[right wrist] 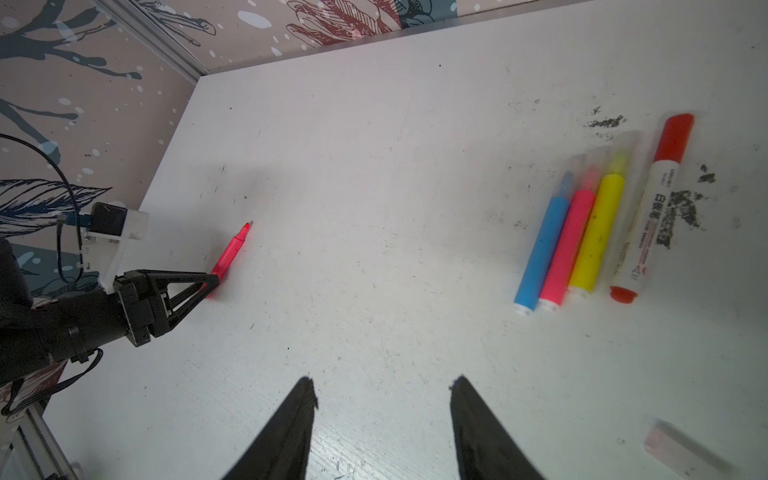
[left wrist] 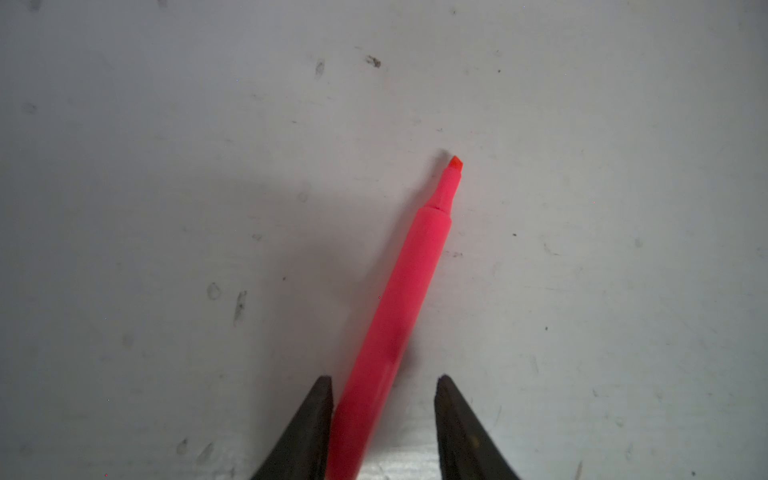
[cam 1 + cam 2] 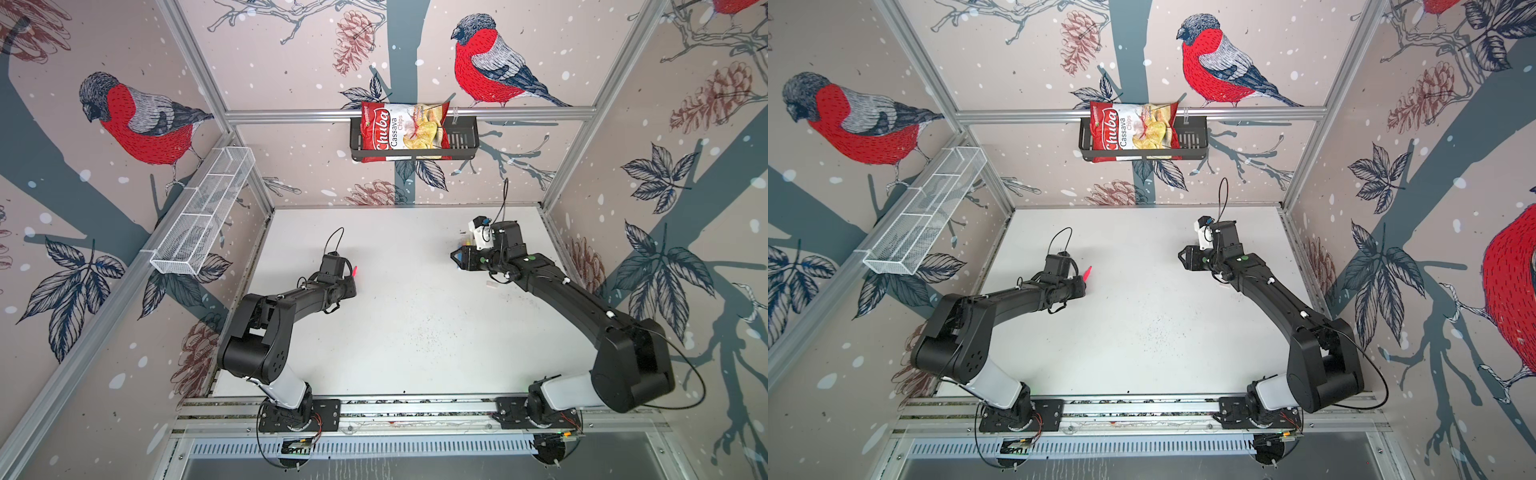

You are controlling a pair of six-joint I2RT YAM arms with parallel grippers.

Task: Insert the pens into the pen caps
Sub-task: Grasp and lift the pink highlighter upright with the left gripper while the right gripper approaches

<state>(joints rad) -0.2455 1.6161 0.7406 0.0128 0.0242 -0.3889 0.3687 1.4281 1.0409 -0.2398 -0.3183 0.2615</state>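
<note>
Four pens already wear caps and lie side by side at about 1 o'clock on the table: blue pen, capped pink pen, yellow pen and white marker with its red cap on. Parked there, likely to keep the middle free.

One uncapped pen, red-pink, sits at about 10 o'clock, nib bare and pointing away from the left tool. Left tool straddles the rear of its barrel. One finger touches the barrel and the other shows a gap, so it's loose around the pen, not clamped. Grip is low on the barrel, probably so the nib end sticks out free for a cap. Pen looks low to the table; can't tell if it's lifted.

Right tool is spread and empty, hovering near 1 o'clock, looking across at the left tool.

Loose cap, translucent whitish, lies on its side at about 2 o'clock, next to the right forearm in a top view. Judgement: it's the last cap, so the right tool should fetch it.

Obstacles: capped row sits close to the right tool and could be knocked. Table centre between the tools has only black specks and smears.

Off-task: chips bag in black basket at 12 o'clock on the back wall, mesh rack at 10 o'clock on the side wall.
</note>
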